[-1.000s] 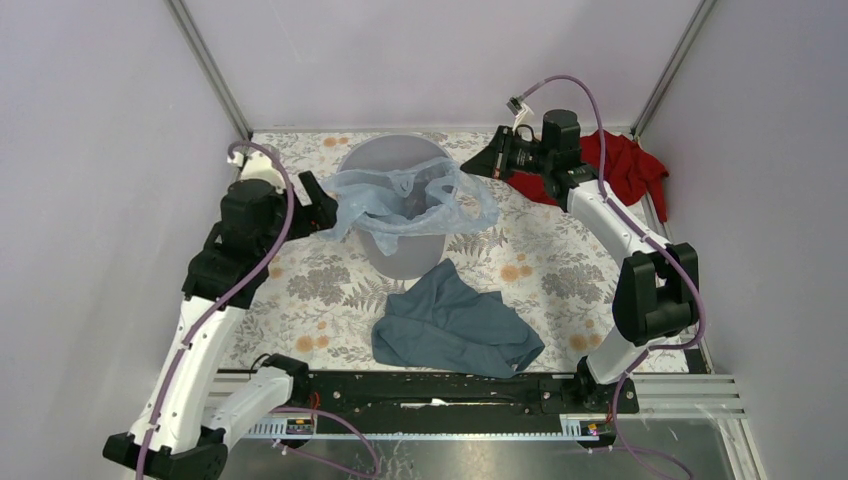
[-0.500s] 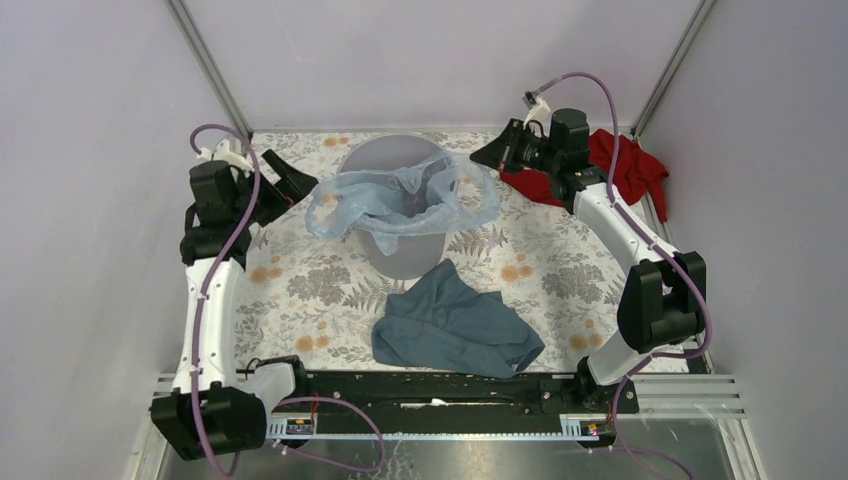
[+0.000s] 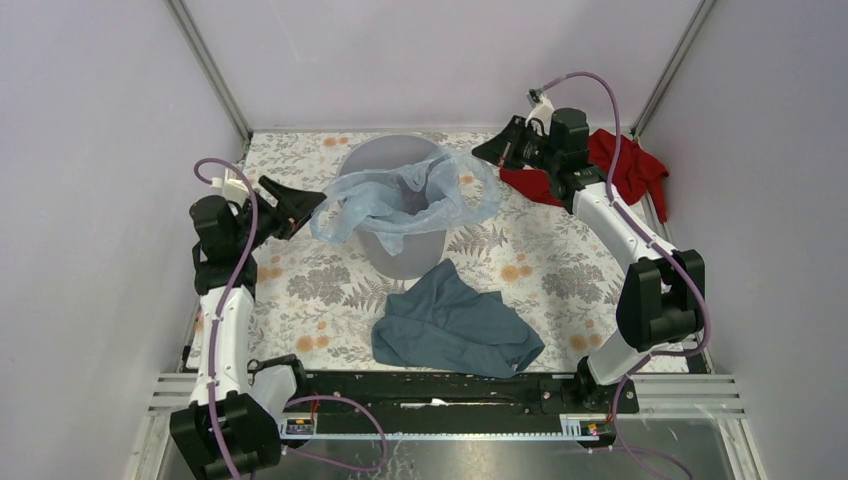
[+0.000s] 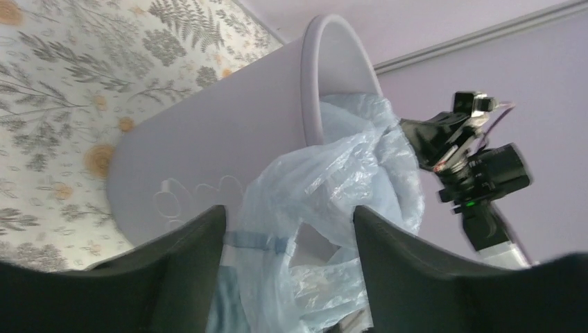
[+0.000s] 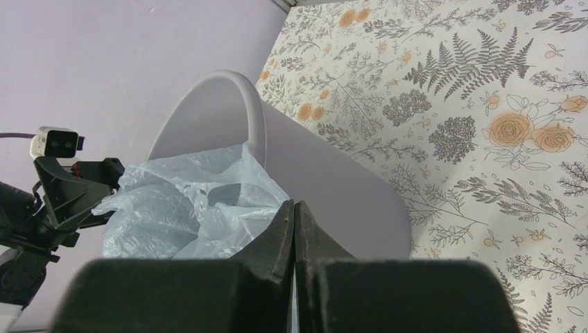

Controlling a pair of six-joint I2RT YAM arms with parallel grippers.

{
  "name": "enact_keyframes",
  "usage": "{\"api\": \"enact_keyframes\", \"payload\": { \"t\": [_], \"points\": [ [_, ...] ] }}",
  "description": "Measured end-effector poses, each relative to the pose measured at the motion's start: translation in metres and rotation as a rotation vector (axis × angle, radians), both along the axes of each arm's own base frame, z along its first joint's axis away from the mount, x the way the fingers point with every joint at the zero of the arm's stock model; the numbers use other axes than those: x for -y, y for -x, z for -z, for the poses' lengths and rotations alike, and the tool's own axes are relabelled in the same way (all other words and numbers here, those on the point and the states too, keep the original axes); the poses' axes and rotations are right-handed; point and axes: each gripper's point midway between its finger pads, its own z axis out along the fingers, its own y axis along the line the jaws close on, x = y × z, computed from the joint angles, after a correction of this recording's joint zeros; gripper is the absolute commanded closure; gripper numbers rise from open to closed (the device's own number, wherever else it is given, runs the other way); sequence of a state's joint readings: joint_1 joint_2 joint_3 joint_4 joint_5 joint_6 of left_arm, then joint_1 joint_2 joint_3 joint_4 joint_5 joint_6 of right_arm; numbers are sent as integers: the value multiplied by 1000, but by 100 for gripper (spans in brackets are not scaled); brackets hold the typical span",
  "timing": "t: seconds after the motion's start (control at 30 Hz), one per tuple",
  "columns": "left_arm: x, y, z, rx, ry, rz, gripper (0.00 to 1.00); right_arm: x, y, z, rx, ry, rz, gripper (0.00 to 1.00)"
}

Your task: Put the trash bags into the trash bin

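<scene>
The round light-grey trash bin (image 3: 400, 255) stands upright at the back middle of the floral table. The thin pale-blue trash bag (image 3: 385, 200) lies crumpled over the bin's mouth, partly inside, with lobes hanging over the left and right rim. My left gripper (image 3: 308, 207) is open just left of the bin. In its wrist view the bag (image 4: 333, 180) hangs between and ahead of the spread fingers (image 4: 288, 209), ungripped. My right gripper (image 3: 478, 155) is shut at the bag's raised right edge. In the right wrist view the film (image 5: 173, 201) runs up to the closed tips (image 5: 294, 203).
A slate-blue cloth (image 3: 455, 320) lies crumpled in front of the bin. A red cloth (image 3: 625, 165) sits in the back right corner behind the right arm. Lilac walls with metal corner posts close in the table on three sides.
The left arm has turned its gripper but stays at the bag's left edge, and that side of the bag looks about the same. The right gripper has shifted slightly up and right.
</scene>
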State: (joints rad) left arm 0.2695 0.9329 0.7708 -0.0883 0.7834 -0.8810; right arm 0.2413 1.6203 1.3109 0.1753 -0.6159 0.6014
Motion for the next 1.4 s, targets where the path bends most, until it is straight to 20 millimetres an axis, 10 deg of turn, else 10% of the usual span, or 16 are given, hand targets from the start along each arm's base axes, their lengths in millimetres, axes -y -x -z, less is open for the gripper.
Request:
{"api": "enact_keyframes", "payload": {
  "t": [0.2,0.37,0.7,1.4],
  "points": [
    [1,-7,-6,27,49,9,85,-1,-4,3,-4,-7,4,100],
    [-5,-22,-7,40,42,0,94,-3,-9,6,-6,-14,6,100],
    [-6,-68,-24,99,-71,-76,100,-7,-27,12,-13,-16,11,100],
    [-3,-134,55,-105,-229,-207,100,-19,-67,37,-58,-5,34,100]
  ]
}}
